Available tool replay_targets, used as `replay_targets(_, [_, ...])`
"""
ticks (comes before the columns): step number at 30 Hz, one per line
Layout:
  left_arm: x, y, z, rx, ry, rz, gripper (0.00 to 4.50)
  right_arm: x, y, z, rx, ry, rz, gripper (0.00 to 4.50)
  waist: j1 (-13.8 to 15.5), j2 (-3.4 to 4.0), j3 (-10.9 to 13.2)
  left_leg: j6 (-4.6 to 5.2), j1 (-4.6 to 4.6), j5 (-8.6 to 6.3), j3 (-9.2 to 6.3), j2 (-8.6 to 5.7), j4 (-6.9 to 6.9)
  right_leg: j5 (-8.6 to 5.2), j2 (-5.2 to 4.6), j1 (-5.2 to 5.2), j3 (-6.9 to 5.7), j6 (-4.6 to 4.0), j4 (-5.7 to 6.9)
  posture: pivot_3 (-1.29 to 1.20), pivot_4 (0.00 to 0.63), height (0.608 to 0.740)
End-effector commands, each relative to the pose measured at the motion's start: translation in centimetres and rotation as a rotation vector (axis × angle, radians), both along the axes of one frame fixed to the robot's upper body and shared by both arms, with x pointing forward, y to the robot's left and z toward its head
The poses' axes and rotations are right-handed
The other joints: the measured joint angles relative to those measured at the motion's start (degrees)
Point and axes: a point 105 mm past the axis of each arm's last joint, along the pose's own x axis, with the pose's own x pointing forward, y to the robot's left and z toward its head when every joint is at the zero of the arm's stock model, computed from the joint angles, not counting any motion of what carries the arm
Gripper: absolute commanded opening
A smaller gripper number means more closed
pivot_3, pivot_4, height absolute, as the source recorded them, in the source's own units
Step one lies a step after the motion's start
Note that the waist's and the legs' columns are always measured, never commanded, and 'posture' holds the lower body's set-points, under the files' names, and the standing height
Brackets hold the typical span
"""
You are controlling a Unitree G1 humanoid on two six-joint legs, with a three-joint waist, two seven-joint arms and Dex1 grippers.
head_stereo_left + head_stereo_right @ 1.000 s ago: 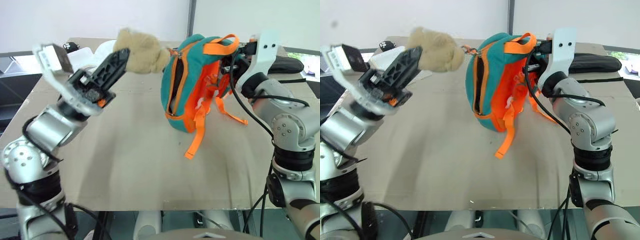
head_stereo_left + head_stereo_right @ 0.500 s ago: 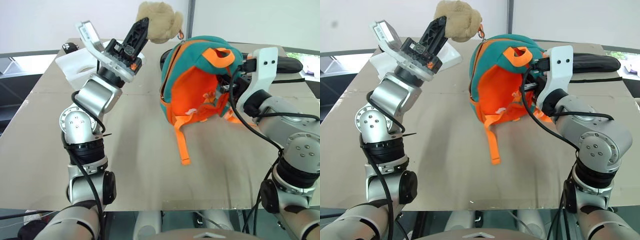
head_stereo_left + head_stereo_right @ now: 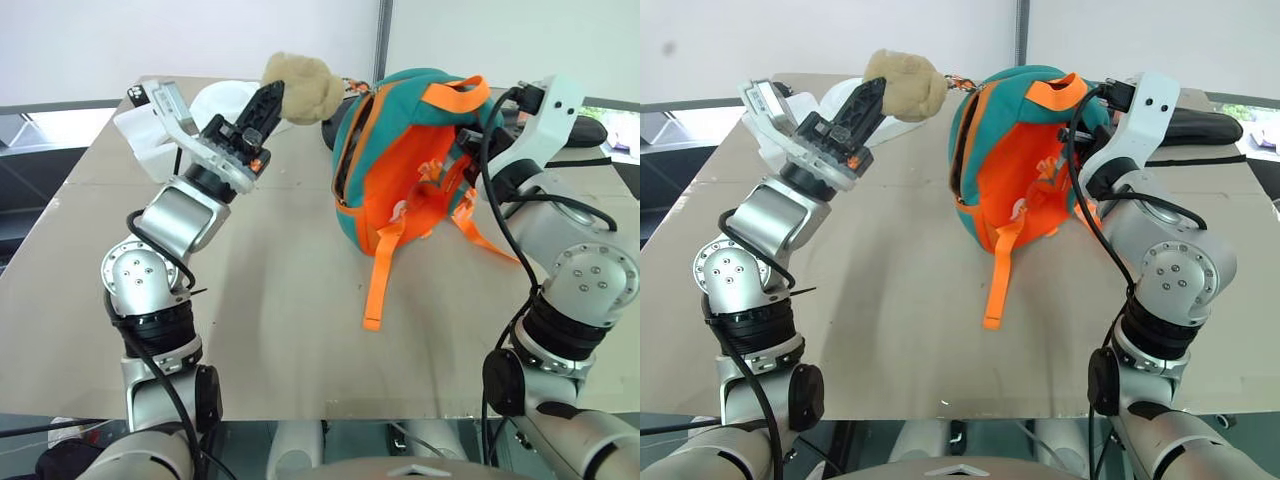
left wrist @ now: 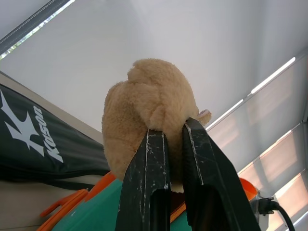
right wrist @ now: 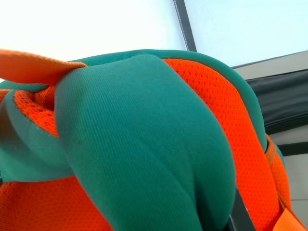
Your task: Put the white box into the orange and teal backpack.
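Observation:
The orange and teal backpack (image 3: 395,180) stands upright at the table's far middle, its orange strap side facing me and its zip slit (image 3: 345,150) on the left side. Its beige plush charm (image 3: 308,85) is lifted up and to the left, and my left gripper (image 3: 278,92) is shut on it; in the left wrist view both black fingers (image 4: 147,163) pinch the plush (image 4: 149,101). My right gripper (image 3: 465,145) is shut on the pack's top right, its tips buried in the teal padding (image 5: 144,125). The white box is out of view.
A white styrofoam tray (image 3: 145,130) sits at the far left of the cardboard-covered table (image 3: 280,300). A flat black racket cover (image 3: 590,128) lies behind the backpack on the right. One orange strap (image 3: 380,270) trails toward me.
My left arm swung in from the left with the plush charm, rose, then dropped lower toward the pack. The backpack turned from zip side to strap side facing me.

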Motion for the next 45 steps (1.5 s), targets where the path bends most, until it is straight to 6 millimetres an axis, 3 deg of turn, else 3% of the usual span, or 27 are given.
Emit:
replay_targets(1, [-1.2,2.6,0.7,-0.072,-0.026,0.081,0.01,0.2,-3.3,1.4,0.083,-0.045,-0.177,0.00,-0.21,0.00,0.00,0.00,0.01,0.00,0.01,0.01,-0.01,0.00,0.00,0.00,0.01,0.00,0.01,0.00,0.150,0.740])
replay_targets(4, [-1.7,2.9,-0.4,-0.050,0.005,0.089,0.01,0.4,-4.2,1.5,0.098,-0.044,-0.230,0.00,-0.17,0.00,0.00,0.00,0.01,0.00,0.01,0.02,-0.01,0.00,0.00,0.00,0.01,0.00,0.02,0.00,0.150,0.740])
replay_targets(7, [-1.7,3.2,-0.6,-0.062,0.010,0.106,0.01,0.4,-3.8,1.6,0.049,-0.057,-0.190,0.00,0.11,0.00,0.00,0.00,0.01,0.00,0.01,0.01,0.00,0.00,-0.01,0.01,0.00,0.00,0.01,0.00,0.150,0.740])
replay_targets(13, [-1.3,1.6,1.2,-0.030,-0.079,0.034,0.01,-2.2,2.4,0.2,-0.135,-0.063,0.300,0.00,0.05,0.00,0.00,0.01,0.03,0.00,0.01,-0.02,0.01,0.00,-0.01,0.05,0.00,-0.01,-0.03,0.00,0.150,0.740])
replay_targets(18, [0.1,1.7,1.0,0.060,-0.106,-0.005,0.01,-3.9,4.0,-1.8,-0.203,-0.011,0.549,0.00,-0.29,0.02,0.01,0.01,0.10,0.00,-0.02,0.02,-0.12,-0.01,0.11,0.03,0.01,-0.03,-0.03,0.00,0.150,0.740])
replay_targets(22, [1.3,1.8,0.2,0.160,-0.114,-0.059,0.00,-5.4,5.0,-2.8,-0.255,0.019,0.744,1.11,-0.25,0.01,0.01,0.01,0.07,0.00,0.00,0.03,-0.12,-0.02,0.10,0.02,0.01,-0.02,-0.07,0.00,0.150,0.740])
replay_targets(25, [1.8,1.7,0.0,0.217,-0.132,-0.109,0.00,-5.4,4.9,-2.9,-0.275,0.021,0.778,2.79,-0.23,0.01,0.01,0.01,0.07,0.00,0.02,0.02,-0.12,-0.02,0.10,0.03,0.01,-0.02,-0.08,0.00,0.150,0.740])
replay_targets(28, [1.9,1.7,0.1,0.227,-0.149,-0.135,0.00,-5.1,4.5,-2.4,-0.256,0.009,0.784,3.96,-0.13,0.01,0.01,0.01,0.06,-0.01,0.02,0.03,-0.11,-0.02,0.08,0.03,0.01,-0.01,-0.08,0.00,0.150,0.740])
replay_targets(34, [1.6,1.1,0.2,0.233,-0.171,-0.182,0.00,-3.9,3.4,0.8,-0.100,-0.054,0.854,3.96,-0.13,0.00,0.01,0.01,0.06,-0.01,0.02,0.03,-0.11,-0.02,0.07,0.01,0.02,-0.01,-0.07,0.00,0.150,0.740])
replay_targets(40, [1.5,1.1,0.3,0.237,-0.177,-0.194,0.00,-4.0,4.2,3.0,-0.083,-0.152,0.960,3.96,-0.10,0.00,0.02,0.01,0.01,-0.01,0.02,0.04,-0.12,-0.02,0.06,0.00,0.02,-0.01,-0.09,0.00,0.150,0.740])
replay_targets(43, [1.4,1.0,0.6,0.237,-0.185,-0.197,0.00,-3.9,5.1,3.0,-0.117,-0.140,1.001,3.17,-0.15,0.02,0.03,0.01,0.01,-0.01,0.06,0.03,-0.11,-0.01,0.05,-0.02,0.04,0.00,-0.08,0.00,0.150,0.740])
replay_targets(45, [1.3,1.0,0.8,0.237,-0.190,-0.199,0.00,-3.8,5.5,2.7,-0.135,-0.133,1.009,2.25,-0.13,0.02,0.03,0.01,0.03,-0.01,0.03,0.04,-0.11,-0.01,0.06,-0.02,0.03,0.00,-0.05,0.00,0.150,0.740])
